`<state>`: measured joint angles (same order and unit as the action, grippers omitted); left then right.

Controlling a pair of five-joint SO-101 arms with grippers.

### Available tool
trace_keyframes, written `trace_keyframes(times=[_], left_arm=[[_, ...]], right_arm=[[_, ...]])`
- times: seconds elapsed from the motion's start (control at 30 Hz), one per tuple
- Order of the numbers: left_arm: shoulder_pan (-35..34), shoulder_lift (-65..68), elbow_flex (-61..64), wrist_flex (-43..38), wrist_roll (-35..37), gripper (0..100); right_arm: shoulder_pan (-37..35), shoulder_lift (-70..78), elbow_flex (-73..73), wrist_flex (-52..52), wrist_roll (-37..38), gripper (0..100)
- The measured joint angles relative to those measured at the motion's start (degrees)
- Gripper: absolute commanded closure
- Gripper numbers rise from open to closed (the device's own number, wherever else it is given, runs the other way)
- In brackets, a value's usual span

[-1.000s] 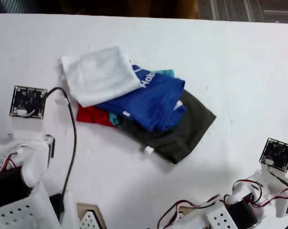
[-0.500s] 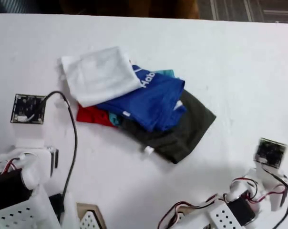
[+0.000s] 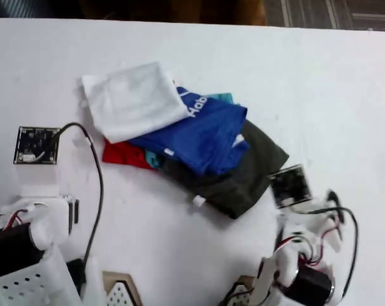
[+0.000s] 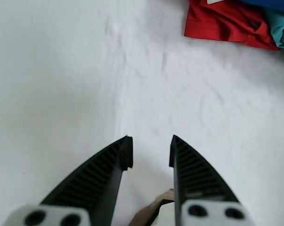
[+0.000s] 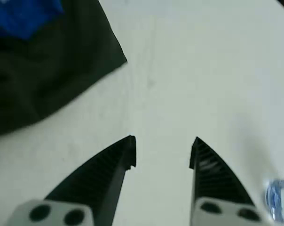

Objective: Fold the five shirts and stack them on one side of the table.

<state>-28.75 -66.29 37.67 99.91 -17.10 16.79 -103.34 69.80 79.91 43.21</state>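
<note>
Right claw (image 5: 163, 151) part-open, empty, hovering just beside the black shirt (image 5: 43, 70); left claw (image 4: 149, 151) likewise, near the red shirt (image 4: 226, 21).

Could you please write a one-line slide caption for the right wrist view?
Open right tool hovers over the white table, near the crumpled dark green fabric shirt.

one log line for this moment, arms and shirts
left gripper: open, over bare table near red shirt | right gripper: open, by dark shirt edge | shirt pile: overlapping, white shirt on top
</note>
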Motion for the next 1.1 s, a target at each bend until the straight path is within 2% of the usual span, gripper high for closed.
trace_keyframes(times=[0.07,0.13,0.27,0.43,0.6,0.77,0.93,1.1], left_arm=[[0.09,0.00,0.00,-2.29,0.00,84],[0.09,0.00,0.18,-6.42,-0.62,84],[0.09,3.08,0.26,-15.38,-1.32,78],[2.81,17.85,-4.40,-17.32,-1.32,78],[7.56,34.90,-20.31,-12.75,-1.32,78],[18.81,48.88,-38.51,-4.22,0.44,77],[24.44,62.51,-49.76,-2.81,3.08,78],[26.81,75.43,-56.44,-2.81,5.98,78]], right_arm=[[-5.01,0.00,-1.85,-0.70,-1.14,79.9],[-7.03,0.00,-3.78,-2.99,-1.58,79.8],[-7.30,0.09,-8.62,-8.62,-1.58,79.8],[-6.51,7.03,-18.37,-11.52,-2.37,79.8],[-4.04,25.05,-37.54,-6.15,-13.71,79.8],[-11.87,48.70,-62.33,10.37,-25.32,79.9],[-19.87,64.35,-78.95,16.97,-27.60,80.0],[-21.45,68.66,-81.76,17.23,-27.78,80.0]])
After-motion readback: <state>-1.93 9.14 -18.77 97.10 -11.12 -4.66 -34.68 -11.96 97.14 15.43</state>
